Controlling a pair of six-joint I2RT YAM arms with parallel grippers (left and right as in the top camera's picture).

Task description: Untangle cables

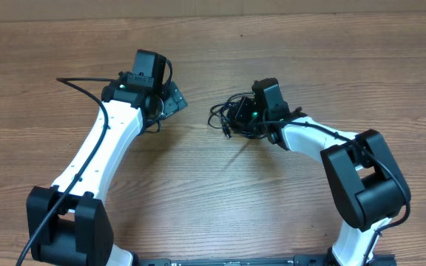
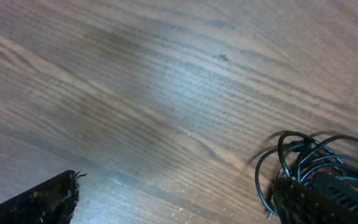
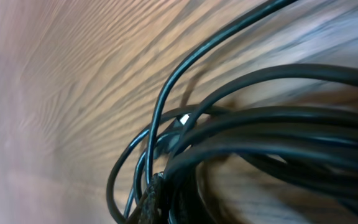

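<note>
Cable bundle (image 1: 231,117) lying as small tangled coil right of frame centre on wooden surface (image 1: 198,185). Plug end (image 1: 226,134) poking out at coil's lower left. Right fingers (image 3: 153,200) sitting shut among loops, seemingly pinching thin strands. Left fingers (image 2: 48,199) standing wide, holding nothing, hovering near coil's left side. Cords likely handling light, limp, smooth and springy, with loops dragging along together. Best hold: free plug end or outer loop, other fingers pinning coil.

The right gripper (image 1: 241,118) is hiding its fingertips among the cables (image 1: 224,112) overhead. Close up, those cables are blurring and running off the right edge. The left gripper (image 2: 176,186) is being cut off by the bottom edge, showing only two fingertips (image 2: 48,199).
</note>
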